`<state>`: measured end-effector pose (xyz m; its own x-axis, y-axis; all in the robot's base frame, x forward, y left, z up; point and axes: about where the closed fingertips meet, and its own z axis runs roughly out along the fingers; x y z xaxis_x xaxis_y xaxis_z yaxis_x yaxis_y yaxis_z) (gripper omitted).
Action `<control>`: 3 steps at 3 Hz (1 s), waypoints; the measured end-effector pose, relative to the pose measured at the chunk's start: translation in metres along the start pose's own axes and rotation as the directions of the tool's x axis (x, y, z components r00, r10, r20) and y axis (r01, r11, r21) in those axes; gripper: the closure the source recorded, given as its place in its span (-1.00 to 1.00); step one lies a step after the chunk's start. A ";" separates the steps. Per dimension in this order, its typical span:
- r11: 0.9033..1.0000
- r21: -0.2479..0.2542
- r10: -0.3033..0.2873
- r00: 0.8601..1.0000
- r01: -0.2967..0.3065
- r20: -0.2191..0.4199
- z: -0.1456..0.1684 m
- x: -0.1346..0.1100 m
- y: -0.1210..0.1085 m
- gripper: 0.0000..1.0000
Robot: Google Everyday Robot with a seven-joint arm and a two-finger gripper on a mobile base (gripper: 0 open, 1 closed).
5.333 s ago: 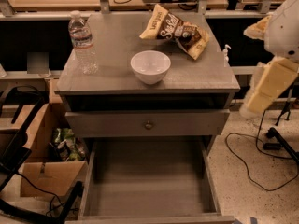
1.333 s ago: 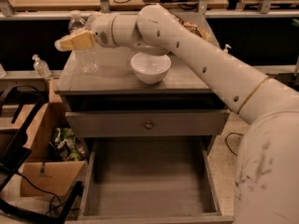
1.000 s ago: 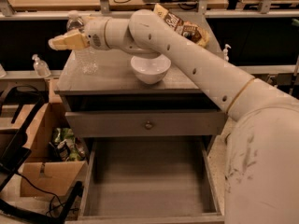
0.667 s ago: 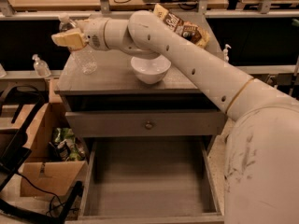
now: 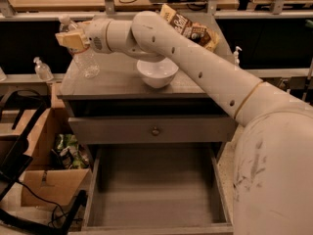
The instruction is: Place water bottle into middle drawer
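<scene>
Camera view: the tool (image 5: 72, 40) is at the counter's (image 5: 117, 78) left edge, lying across the upper part of the water bottle (image 5: 89, 62). I cannot tell whether it is clamped on it. The bottle leans left, base near the counter's left edge, beside the white bowl (image 5: 157, 72). The middle drawer (image 5: 156, 190) stands open below.

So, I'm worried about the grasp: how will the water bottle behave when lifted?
The water bottle looks thin-walled and clear, so probably light and squashable. Tall and narrow, it leans at the gripper near its neck, so tipping seems likely.
</scene>
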<state>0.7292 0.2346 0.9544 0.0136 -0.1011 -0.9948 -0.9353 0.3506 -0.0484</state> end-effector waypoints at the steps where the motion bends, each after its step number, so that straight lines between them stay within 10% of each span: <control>1: 1.000 -0.004 0.000 1.000 0.000 0.000 0.002 0.000 0.002 1.00; 3: 0.989 0.002 -0.151 0.985 0.151 0.089 -0.053 -0.086 0.054 1.00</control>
<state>0.6589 0.2131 1.0420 0.1858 -0.0693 -0.9801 -0.9217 0.3334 -0.1983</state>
